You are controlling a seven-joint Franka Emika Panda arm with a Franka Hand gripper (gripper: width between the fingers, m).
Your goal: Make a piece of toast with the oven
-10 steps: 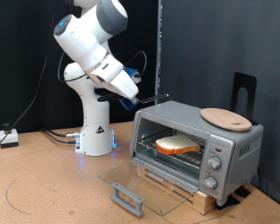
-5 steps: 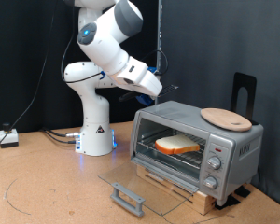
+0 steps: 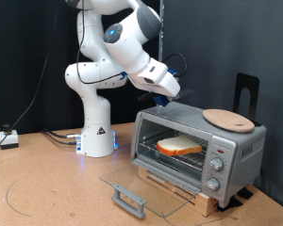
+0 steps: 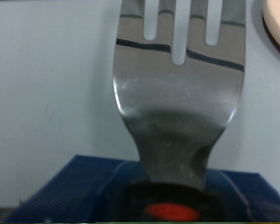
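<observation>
While a second ago the arm hung near the oven's left edge in the exterior view, the gripper [image 3: 171,92] has since dipped slightly and swung across, and now hovers just above the near end of the oven's roof. That reads as a carry or a withdrawal over the appliance, not work at the door.

Item held: a slotted metal spatula [image 4: 173,89], brushed steel, smooth and softly reflective, broad neck widening to a flat blade with narrow slots. Its handle runs down into the blue-padded jaws, which pinch it; the blade points away from them, over a pale grey surface, probably the oven's roof.

Piece of toast [image 3: 180,146]: flat slice, pale tan face, orange-brown crust, lying on the wire rack inside the oven, below the jaws and a little to the side. It has not shifted across the pictures.

Oven: silver-grey sheet-metal box, knobs down its end panel, raised on a wooden base on the table [image 3: 47,188]. Its glass door [image 3: 140,183] lies dropped fully open, grey bar handle [image 3: 128,199] at the outer edge, well below the jaws.

Round wooden board [image 3: 227,119]: light, smooth, resting on the roof's far end, beyond the jaws.
</observation>
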